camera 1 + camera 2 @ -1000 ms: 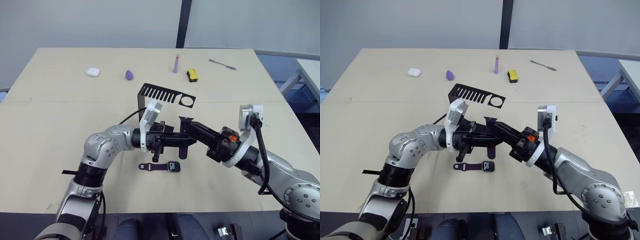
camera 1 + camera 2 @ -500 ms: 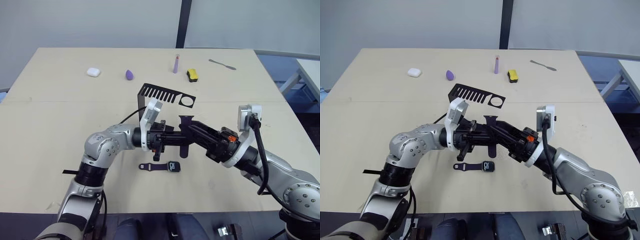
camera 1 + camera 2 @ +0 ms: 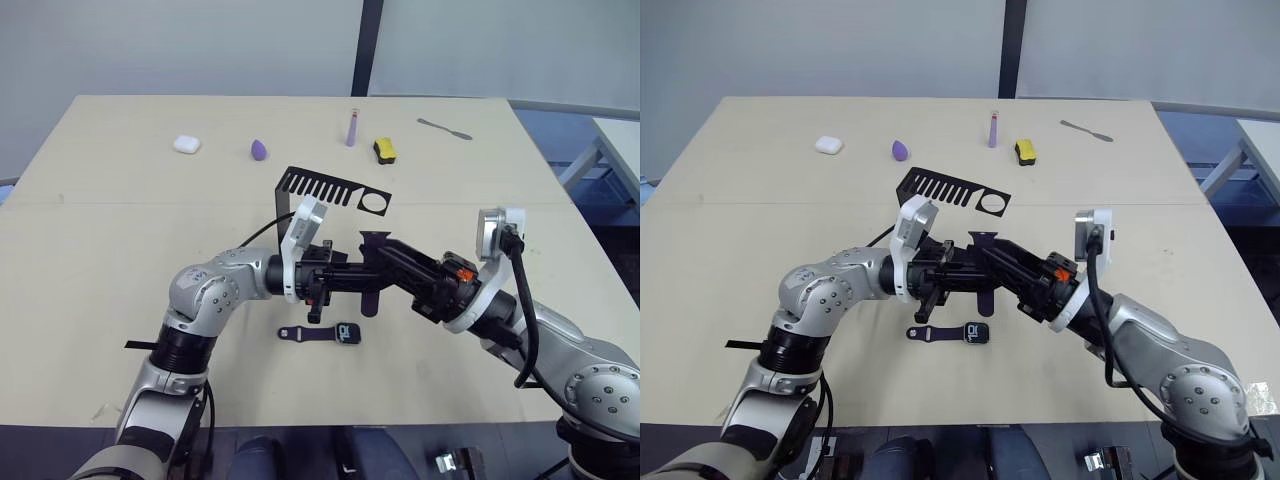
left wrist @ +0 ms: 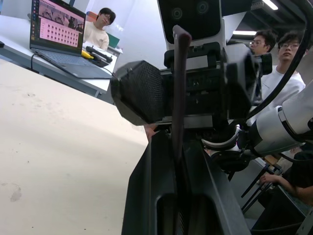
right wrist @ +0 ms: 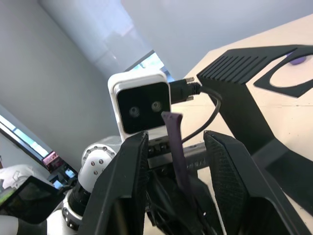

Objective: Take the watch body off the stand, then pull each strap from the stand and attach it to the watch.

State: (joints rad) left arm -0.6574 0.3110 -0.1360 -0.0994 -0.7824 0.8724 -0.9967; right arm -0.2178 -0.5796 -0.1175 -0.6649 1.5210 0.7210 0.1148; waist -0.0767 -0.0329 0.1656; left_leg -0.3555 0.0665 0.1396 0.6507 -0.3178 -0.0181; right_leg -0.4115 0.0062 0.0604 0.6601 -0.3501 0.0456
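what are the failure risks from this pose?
1. The loose strap stands upright, clamped low in the left gripper, with the right gripper open around it. If the right fingers shut off-centre, they may bend the free end or drag it out.
2. The watch body, with one strap already on, lies on the table right beneath both grippers. Lowering either arm might knock it.

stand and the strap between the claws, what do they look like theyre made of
The stand looks like thin sheet metal with a matte black finish: flat, crisp bends, cut comb slots and a round hole. The strap, held in the left claw, looks like soft rubber or silicone, dull dark purple, curling slightly at its free end; the exact material can't be confirmed.
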